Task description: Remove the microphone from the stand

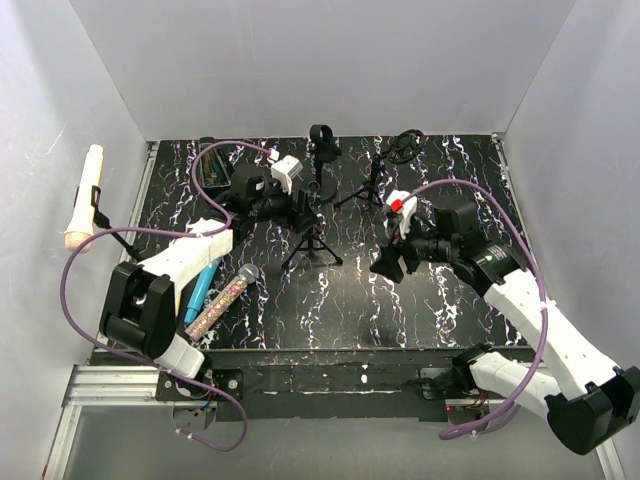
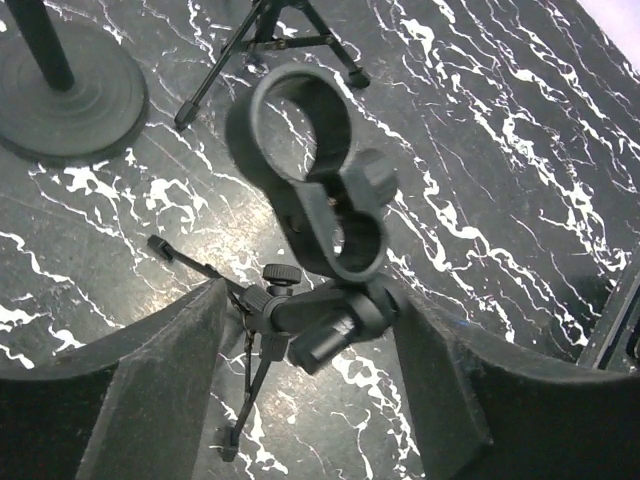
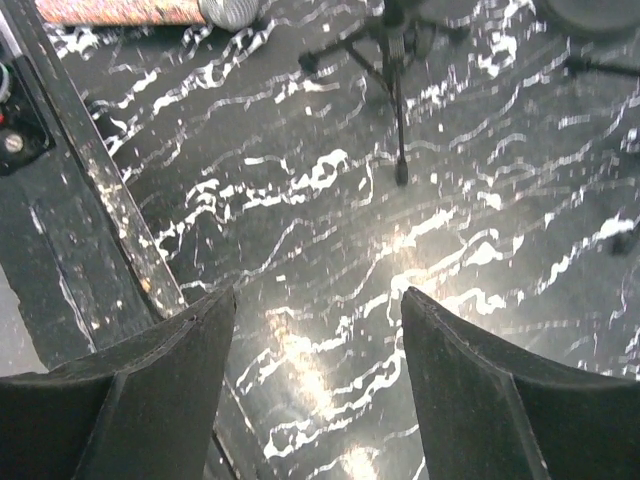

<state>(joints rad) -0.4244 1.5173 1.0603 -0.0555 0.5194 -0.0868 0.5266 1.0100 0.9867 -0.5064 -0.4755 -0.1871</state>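
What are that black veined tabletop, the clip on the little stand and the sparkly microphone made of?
Tabletop: looks like polished black marble, or a printed imitation; it has white veins and bright glare.
Clip: probably moulded matte black plastic; the surface is dull and the shapes rounded.
Microphone: glitter-coated handle with a multicoloured speckle; what lies underneath is unclear.

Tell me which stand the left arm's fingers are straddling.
The small tripod stand with the empty ring clip: its neck sits between the open left fingers. The round-base stand and the other tripod stand apart, farther back.
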